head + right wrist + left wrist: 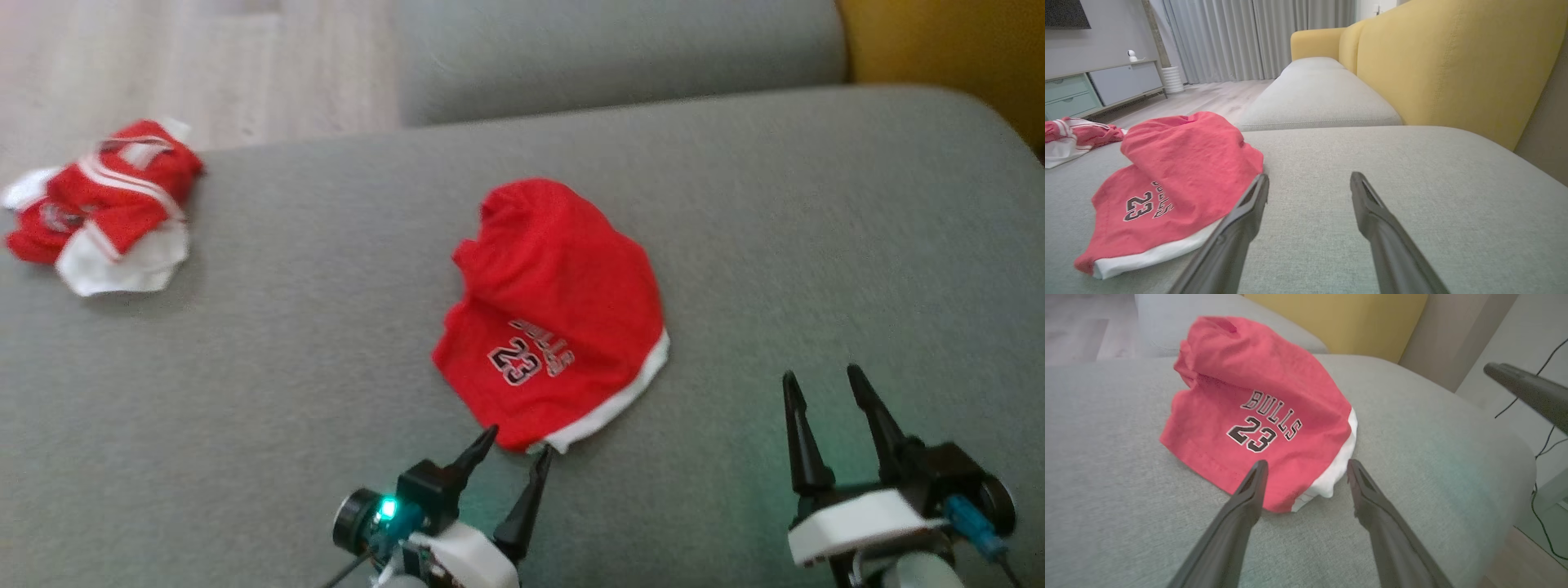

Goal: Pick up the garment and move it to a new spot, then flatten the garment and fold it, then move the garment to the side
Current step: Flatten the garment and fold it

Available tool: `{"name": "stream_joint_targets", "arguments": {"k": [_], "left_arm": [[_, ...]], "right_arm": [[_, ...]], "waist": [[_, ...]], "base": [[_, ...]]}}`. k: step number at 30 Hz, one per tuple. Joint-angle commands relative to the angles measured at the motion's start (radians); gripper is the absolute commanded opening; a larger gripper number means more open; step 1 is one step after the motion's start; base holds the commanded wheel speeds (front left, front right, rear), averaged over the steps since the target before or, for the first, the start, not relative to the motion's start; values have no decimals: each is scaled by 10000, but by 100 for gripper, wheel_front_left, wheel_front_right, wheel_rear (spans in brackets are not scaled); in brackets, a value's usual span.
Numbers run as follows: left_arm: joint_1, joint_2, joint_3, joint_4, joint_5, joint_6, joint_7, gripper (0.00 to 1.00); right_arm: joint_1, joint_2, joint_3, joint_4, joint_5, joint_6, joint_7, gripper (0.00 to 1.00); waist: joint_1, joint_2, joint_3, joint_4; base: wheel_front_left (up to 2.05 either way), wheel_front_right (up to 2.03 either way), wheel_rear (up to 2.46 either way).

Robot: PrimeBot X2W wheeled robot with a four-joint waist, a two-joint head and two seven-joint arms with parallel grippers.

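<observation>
Garment [555, 310] is lying crumpled on the sofa cushion [286, 367], its near hem corner sitting just ahead of the open, empty left jaws; right jaws are hanging open too, farther off rightward.

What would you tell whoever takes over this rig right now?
Left gripper: open, fingertips at the near corner of the red jersey, nothing held.
Right gripper: open, above bare cushion to the right of the jersey.
Jersey: mid-cushion, bunched, number 23 showing, white hem toward the robot.
Second red-and-white garment: crumpled at the cushion's far left edge.
Done: cannot tell whether the first move was made; the jersey is neither flat nor folded.
Remaining: grasp, flatten, fold, move aside.
</observation>
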Motion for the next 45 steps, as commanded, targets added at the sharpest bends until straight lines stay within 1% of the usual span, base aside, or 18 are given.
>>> {"name": "stream_joint_targets", "arguments": {"k": [1,6,10,11,12,13,18,22,25,29,33,37,40,43,44,45], "left_arm": [[-706,-75,215,160,84,-47,-53,100],[-1459,-200,49,1517,184,-94,-17,100],[-1824,-229,-73,2259,358,57,103,100],[-1977,-257,-121,2632,324,45,202,49],[-2023,-274,-136,2761,269,9,231,19],[-2063,-288,-169,2863,241,-21,229,0],[-2160,-321,-298,3204,244,10,-52,0],[-2192,-192,-120,3045,267,314,-627,0],[-2086,159,168,2681,204,616,-865,0],[-1743,817,578,2173,36,963,-947,0],[-1342,1524,1017,1786,-159,1371,-880,0],[-928,2079,1391,1615,-375,1719,-750,0],[-646,2288,1586,1520,-547,1895,-699,0],[-452,2331,1650,1410,-666,1956,-695,0],[-406,2318,1657,1368,-700,1967,-702,10],[-367,2300,1664,1318,-731,1962,-731,25]], "right_arm": [[-604,-70,287,-277,-41,75,-111,100],[-685,-70,339,-385,-60,75,-111,100],[-640,-70,326,-439,-48,75,-111,100],[-603,-70,310,-470,-32,75,-111,100],[-585,-70,296,-481,-26,75,-111,100],[-563,-70,269,-486,-19,75,-111,100],[-422,-70,169,-479,30,75,-111,100],[-282,-70,99,-448,92,75,-111,100],[-143,-70,30,-408,115,75,-111,100],[48,-70,11,-372,157,75,-111,100],[123,-70,47,-370,186,75,-111,100],[93,-70,74,-305,183,75,-111,100],[46,-70,96,-214,163,75,-111,100],[16,-70,85,-121,130,75,-111,100],[16,-70,84,-100,117,75,-111,100],[17,-70,87,-84,107,75,-111,100]], "waist": [[-1,0,468,-544],[-1,0,799,-1106],[-1,0,873,-1306],[-1,0,889,-1365],[-1,0,887,-1370],[-1,0,870,-1355],[-1,0,631,-1076],[-1,0,297,-659],[-1,0,60,-327],[-1,0,-207,29],[-1,0,-290,177],[-1,0,-280,245],[-1,0,-248,253],[-1,0,-223,253],[-1,0,-220,250],[-1,0,-221,243]], "base": [[0,0,0],[0,0,0],[0,0,0],[0,0,0],[0,0,0],[0,0,0],[0,0,0],[0,0,0],[0,0,0],[0,0,0],[0,0,0],[0,0,0],[0,0,0],[0,0,0],[0,0,0],[0,0,0]]}}
